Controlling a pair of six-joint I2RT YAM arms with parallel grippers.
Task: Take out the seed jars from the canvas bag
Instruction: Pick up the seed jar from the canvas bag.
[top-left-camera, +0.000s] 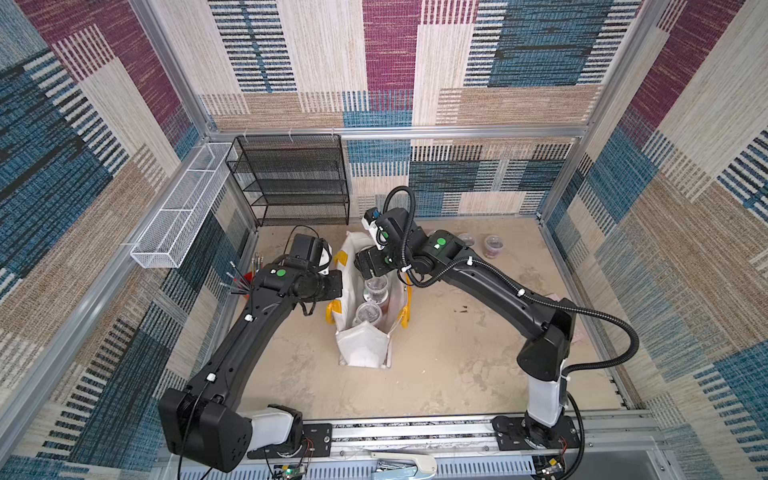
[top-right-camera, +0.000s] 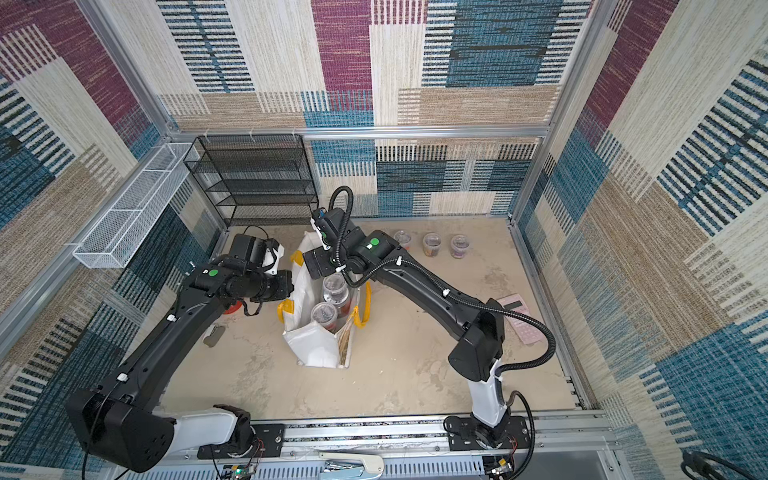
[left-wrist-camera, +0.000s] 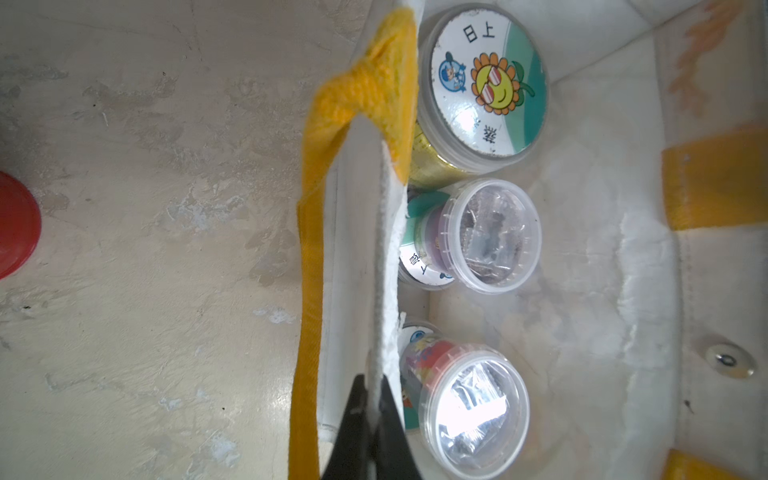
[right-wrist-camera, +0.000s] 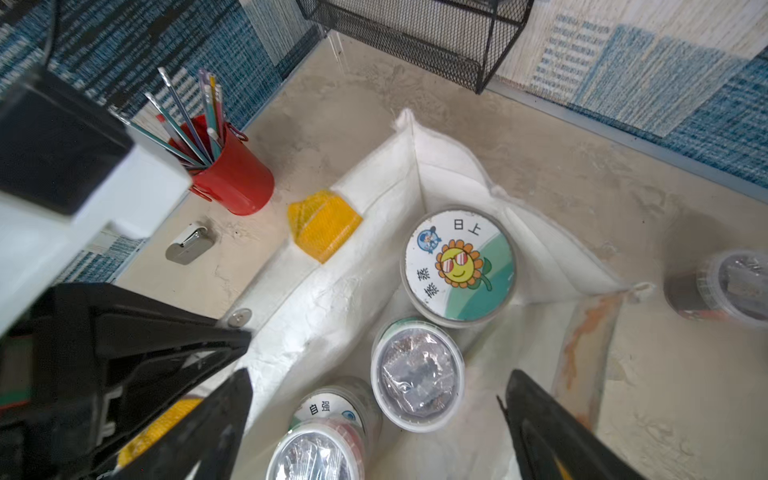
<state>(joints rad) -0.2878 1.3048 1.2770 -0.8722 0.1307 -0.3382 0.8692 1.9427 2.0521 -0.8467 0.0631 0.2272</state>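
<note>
Sandy beige tabletop (top-left-camera: 457, 374) bears the white, yellow-strapped canvas bag (top-left-camera: 361, 347). Seed jars (left-wrist-camera: 494, 237) with clear or sunflower-picture lids stand inside it, and three more (top-right-camera: 432, 244) stand beyond it. The left gripper (left-wrist-camera: 372, 390) pinches the bag's rim, and the right gripper (right-wrist-camera: 374, 386) gapes wide above its mouth.

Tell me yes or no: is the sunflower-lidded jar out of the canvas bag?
No, the sunflower-lidded jar sits inside the canvas bag, whose white walls rise around it.
</note>
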